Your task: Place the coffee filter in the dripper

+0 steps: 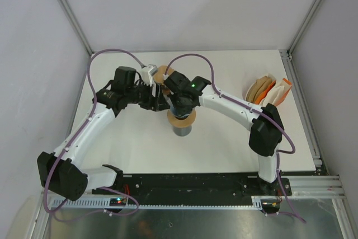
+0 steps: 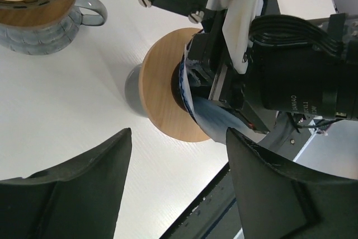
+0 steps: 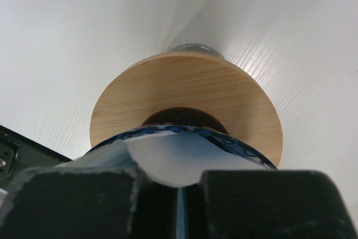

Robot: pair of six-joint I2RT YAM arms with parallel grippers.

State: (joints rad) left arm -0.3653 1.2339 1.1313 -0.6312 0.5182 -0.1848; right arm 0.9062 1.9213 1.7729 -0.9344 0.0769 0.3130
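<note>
The dripper, a wooden collar (image 1: pixel 182 120) on a grey cup, stands at the table's middle; it also shows in the right wrist view (image 3: pixel 184 88) and the left wrist view (image 2: pixel 162 93). My right gripper (image 1: pixel 180 106) hangs right above it. Its fingers (image 3: pixel 178 180) are shut on the edge of a white coffee filter (image 3: pixel 179 158), which sits inside a blue-edged cone reaching into the collar's hole. The cone shows in the left wrist view (image 2: pixel 212 117). My left gripper (image 1: pixel 156 100) is open and empty just left of the dripper, its fingers (image 2: pixel 179 186) apart and raised.
A second dripper (image 1: pixel 161 73) with a wooden collar and grey glass base stands behind the arms; it also shows in the left wrist view (image 2: pixel 39 9). A stack of brown and white filters (image 1: pixel 267 89) lies at the right edge. The table's front edge is near.
</note>
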